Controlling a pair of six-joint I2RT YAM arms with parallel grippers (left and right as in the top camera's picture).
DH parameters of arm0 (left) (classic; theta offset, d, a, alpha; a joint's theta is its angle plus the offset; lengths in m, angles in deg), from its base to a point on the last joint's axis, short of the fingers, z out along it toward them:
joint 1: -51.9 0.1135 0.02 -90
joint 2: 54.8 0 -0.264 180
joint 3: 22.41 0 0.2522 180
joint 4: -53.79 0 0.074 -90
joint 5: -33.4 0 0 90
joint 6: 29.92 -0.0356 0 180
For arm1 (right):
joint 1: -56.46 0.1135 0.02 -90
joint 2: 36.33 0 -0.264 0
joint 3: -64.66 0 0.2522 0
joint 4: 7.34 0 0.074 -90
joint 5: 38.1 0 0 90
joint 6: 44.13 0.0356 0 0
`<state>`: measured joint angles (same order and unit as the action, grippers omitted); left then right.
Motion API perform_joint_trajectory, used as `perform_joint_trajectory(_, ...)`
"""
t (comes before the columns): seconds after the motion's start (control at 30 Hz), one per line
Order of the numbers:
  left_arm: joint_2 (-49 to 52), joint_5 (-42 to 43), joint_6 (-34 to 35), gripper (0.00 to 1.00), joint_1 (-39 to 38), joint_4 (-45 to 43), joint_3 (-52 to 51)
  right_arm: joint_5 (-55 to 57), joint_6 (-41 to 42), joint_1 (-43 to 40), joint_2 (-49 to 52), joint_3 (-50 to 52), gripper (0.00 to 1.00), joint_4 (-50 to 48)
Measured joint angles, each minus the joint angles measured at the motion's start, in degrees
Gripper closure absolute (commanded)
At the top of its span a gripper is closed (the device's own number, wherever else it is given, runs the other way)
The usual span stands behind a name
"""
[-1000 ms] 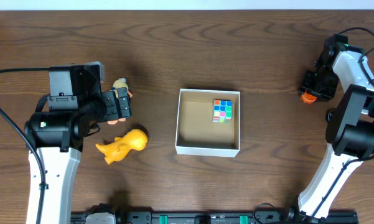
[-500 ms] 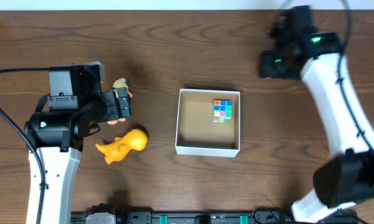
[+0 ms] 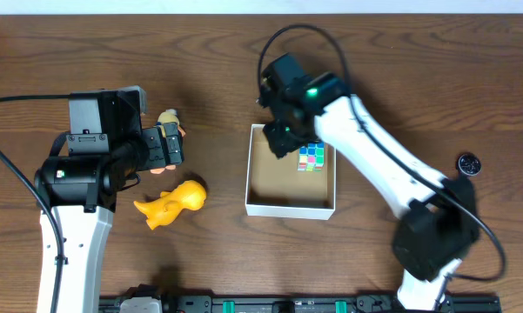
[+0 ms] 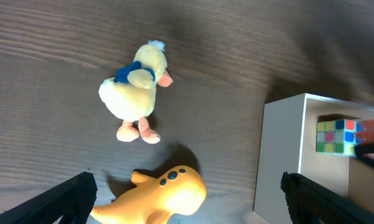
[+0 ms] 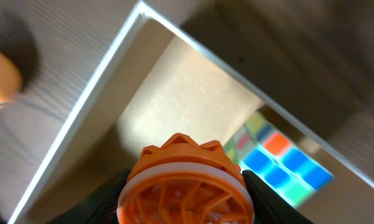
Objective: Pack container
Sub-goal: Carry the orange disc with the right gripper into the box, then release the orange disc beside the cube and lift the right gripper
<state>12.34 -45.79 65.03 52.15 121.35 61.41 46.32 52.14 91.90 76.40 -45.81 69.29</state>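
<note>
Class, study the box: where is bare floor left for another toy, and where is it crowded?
Free: the container floor along the left wall and the near wall, away from the colour cube. Crowded: the far right corner, where the cube sits.

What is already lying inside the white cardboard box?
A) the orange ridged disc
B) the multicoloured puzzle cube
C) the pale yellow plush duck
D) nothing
B: the multicoloured puzzle cube sits in a corner of the white cardboard box; the pale yellow plush duck lies on the table outside, and the orange ridged disc is gripped in the right jaws.
</note>
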Motion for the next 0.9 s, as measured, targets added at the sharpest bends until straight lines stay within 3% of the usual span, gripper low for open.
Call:
perform_joint_trajectory(0.27,0.00,0.00,0.00,0.02,0.00,0.00,0.00,0.26,-0.02,0.13,7.39,0.09,0.62,-4.52)
perform_joint_trajectory(0.37,0.00,0.00,0.00,0.02,0.00,-0.02,0.00,1.05,-0.02,-0.07,7.69,0.09,0.53,-6.62)
perform_joint_trajectory(0.9,0.00,0.00,0.00,0.02,0.00,0.00,0.00,2.36,0.00,-0.90,7.69,0.09,0.48,-6.32)
